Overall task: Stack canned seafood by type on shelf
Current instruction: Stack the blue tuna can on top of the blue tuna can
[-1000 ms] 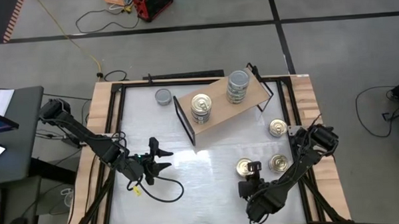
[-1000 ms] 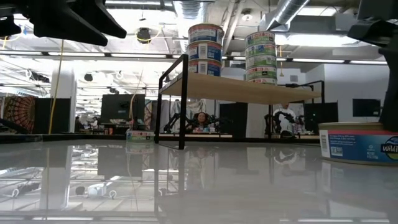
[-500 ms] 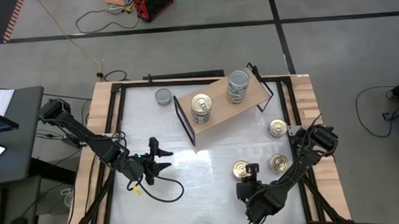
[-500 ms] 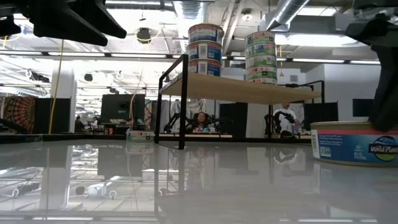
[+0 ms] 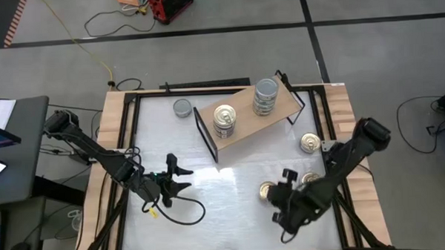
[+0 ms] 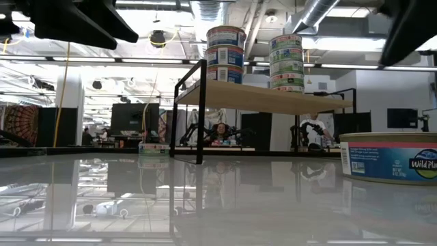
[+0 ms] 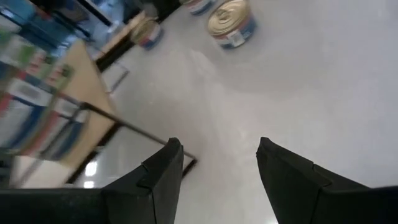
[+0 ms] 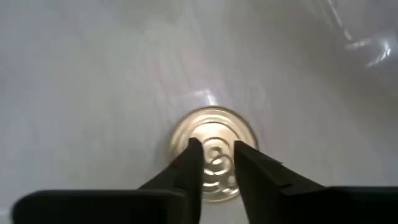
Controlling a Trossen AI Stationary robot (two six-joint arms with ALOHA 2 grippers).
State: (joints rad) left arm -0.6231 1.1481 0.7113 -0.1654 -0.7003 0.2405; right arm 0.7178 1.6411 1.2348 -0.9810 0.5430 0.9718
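The shelf (image 5: 244,118) stands at the far middle of the table and bears two stacks of tins: a gold-topped stack (image 5: 224,119) and a grey-topped stack (image 5: 265,94). A gold-topped tin (image 8: 211,127) sits flat on the table at the near right (image 5: 265,190). My right gripper (image 8: 217,163) hovers above it with its fingers a little apart, pointing down, clear of the lid. My left gripper (image 5: 176,177) is open over bare table at the near left and holds nothing.
A grey-topped tin (image 5: 182,108) stands on the table left of the shelf. A gold-topped tin (image 5: 309,143) stands near the right edge, and another (image 5: 311,179) shows partly under my right arm. White tabletop (image 5: 225,206) lies free between the two grippers.
My right gripper first went a little toward the table's left, and the gold-topped tin beside it slid slightly left along the table. The gripper has then risen well above that tin, which stays flat on the table.
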